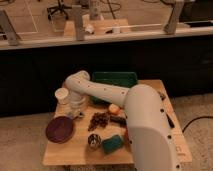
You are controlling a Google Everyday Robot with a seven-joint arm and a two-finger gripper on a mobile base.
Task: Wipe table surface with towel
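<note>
While the arm bends over the table's left side, I see the gripper (75, 107) pointing down just right of the white cup (62, 95), its pincer pressed together. The towel (76, 115) shows as a small grey scrap right under it, on the table surface (75, 152); can't tell if it's pinched. Maroon plate (60, 129) front-left, dark green tray (115, 80) at back, teal sponge (112, 143) front, orange (114, 109) mid-table.
</note>
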